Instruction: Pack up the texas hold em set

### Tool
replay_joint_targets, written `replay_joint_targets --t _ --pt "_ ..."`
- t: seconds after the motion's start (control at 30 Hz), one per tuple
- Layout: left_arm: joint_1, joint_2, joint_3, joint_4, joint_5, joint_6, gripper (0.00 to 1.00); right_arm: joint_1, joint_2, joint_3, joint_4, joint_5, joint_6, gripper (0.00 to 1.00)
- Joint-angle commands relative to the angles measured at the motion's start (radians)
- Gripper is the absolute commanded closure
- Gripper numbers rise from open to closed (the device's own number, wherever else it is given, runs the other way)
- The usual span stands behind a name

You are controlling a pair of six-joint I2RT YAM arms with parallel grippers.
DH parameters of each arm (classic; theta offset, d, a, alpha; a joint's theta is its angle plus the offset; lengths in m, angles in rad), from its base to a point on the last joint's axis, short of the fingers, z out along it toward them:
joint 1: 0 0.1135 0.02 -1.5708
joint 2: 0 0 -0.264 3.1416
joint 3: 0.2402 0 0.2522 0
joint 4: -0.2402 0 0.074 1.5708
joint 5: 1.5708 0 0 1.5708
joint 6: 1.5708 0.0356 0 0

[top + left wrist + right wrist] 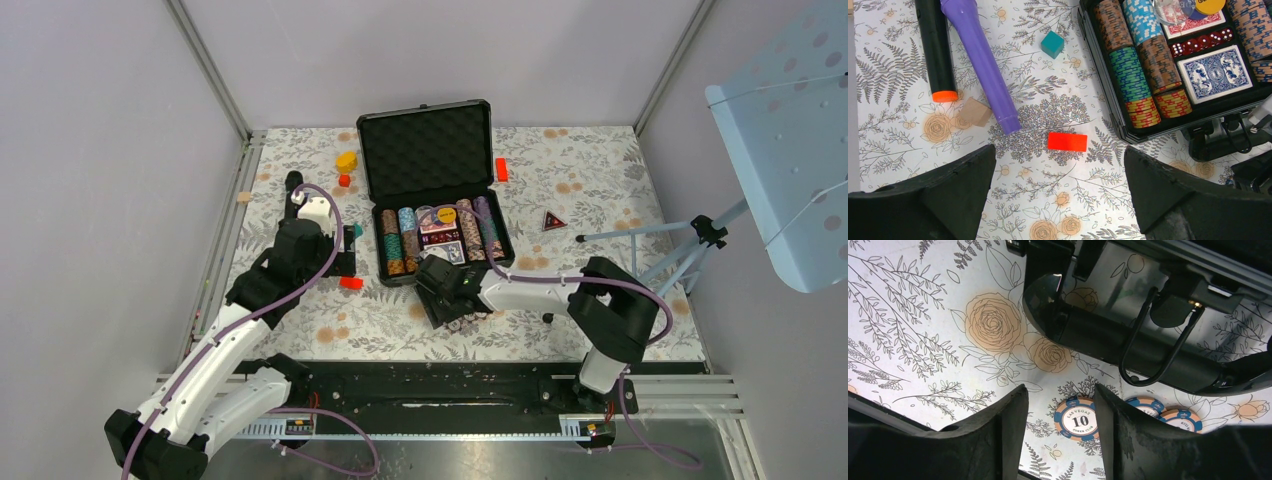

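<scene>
The black case (500, 205) of the texas hold em set lies open at mid table, foam lid up. Rows of striped chips (1133, 75), a card deck (1214, 74) and red dice (1200, 44) fill it. My right gripper (1060, 405) hangs low in front of the case handle (1148, 355), open. A loose blue-and-tan "10" chip (1079, 418) lies flat on the cloth between its fingers, close to the right finger. Two more loose chips (1146, 405) lie beside it. My left gripper (1058, 165) stands wide open left of the case, holding nothing.
A red block (1067, 141) lies just ahead of my left gripper. Beyond it are a teal block (1052, 44), a tan block (974, 111), a purple cylinder (980, 65) and a black one (937, 50). A yellow block (346, 160) and a small ironing board flank the case.
</scene>
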Motion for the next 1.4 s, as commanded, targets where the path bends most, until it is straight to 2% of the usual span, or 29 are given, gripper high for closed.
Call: replay_joint_targets --t 0.0,0.17,0.47,0.77,0.9,1.37 --pt "0.004 -0.001 -0.001 0.038 0.012 -0.002 0.01 0.0 0.068 -0.117 -0.142 -0.036 0.075 0.43" --pt "0.004 0.001 -0.001 0.039 0.013 -0.002 0.01 0.001 0.041 -0.147 -0.161 -0.019 0.099 0.42" --pt "0.004 0.0 0.0 0.039 0.017 -0.002 0.01 0.002 -0.031 -0.187 -0.212 -0.012 0.14 0.36" --pt "0.004 -0.001 0.0 0.04 0.016 -0.002 0.01 0.03 -0.038 -0.19 -0.233 -0.026 0.164 0.36" --pt "0.004 0.001 0.0 0.039 0.017 -0.001 0.01 0.046 -0.011 -0.178 -0.225 -0.035 0.167 0.41" --pt "0.004 0.001 0.0 0.039 0.02 -0.002 0.01 0.085 -0.002 -0.153 -0.24 -0.027 0.178 0.41"
